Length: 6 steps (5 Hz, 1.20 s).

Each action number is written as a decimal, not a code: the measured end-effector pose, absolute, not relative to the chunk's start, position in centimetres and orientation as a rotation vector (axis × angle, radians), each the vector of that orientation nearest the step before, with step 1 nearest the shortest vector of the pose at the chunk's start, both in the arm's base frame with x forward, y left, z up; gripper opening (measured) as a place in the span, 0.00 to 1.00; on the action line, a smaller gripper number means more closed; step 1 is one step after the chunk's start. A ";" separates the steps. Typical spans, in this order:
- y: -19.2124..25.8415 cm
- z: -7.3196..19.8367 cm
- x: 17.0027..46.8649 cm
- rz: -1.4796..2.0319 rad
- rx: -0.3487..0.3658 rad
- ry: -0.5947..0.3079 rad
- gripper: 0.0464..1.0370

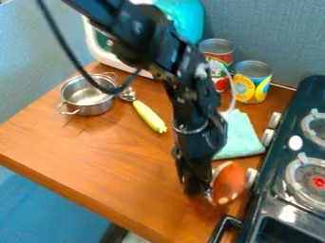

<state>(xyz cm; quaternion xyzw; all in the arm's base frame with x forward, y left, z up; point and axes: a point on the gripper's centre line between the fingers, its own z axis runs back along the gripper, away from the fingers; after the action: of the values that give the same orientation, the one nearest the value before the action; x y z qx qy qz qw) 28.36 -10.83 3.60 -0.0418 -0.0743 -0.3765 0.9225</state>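
Blue-grey walls [266,28] are closing in two sides of a brown wooden tabletop [120,156]. From where I'm standing, one black robot arm [184,90] is hanging down across the middle, its black pincer [198,189] touching one rounded, glossy reddish-brown thing with a silvery edge [228,182]. That thing is sitting right by the stove's near side; I cannot tell whether the pincer is clamping it or standing apart. Just behind, one pale turquoise cloth [238,137] is lying beside the stove. Two metal cans with colourful labels, one mostly red [216,52], one yellow and blue [252,81], are standing at the back. Over to the left, one shiny steel pot with two handles [87,96], one silvery spoon [128,94] and one slim yellow corn cob [149,116] are resting close together. Two round burners are showing on the black stove [270,187], with four white knobs.
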 end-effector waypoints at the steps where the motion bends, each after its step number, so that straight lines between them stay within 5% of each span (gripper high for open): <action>1: -9.4 6.9 27.0 -0.725 -0.102 -0.258 0.33; 3: -4.5 6.7 25.9 -0.393 0.011 -0.289 0.33; 5: 2.9 6.3 27.4 0.149 -0.173 -0.388 0.33; 6: 4.4 5.8 26.9 0.398 -0.166 -0.383 0.33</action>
<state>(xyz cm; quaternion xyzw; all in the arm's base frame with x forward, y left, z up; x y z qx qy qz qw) 26.93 4.38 5.81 -0.0817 -0.1887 0.1964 0.9587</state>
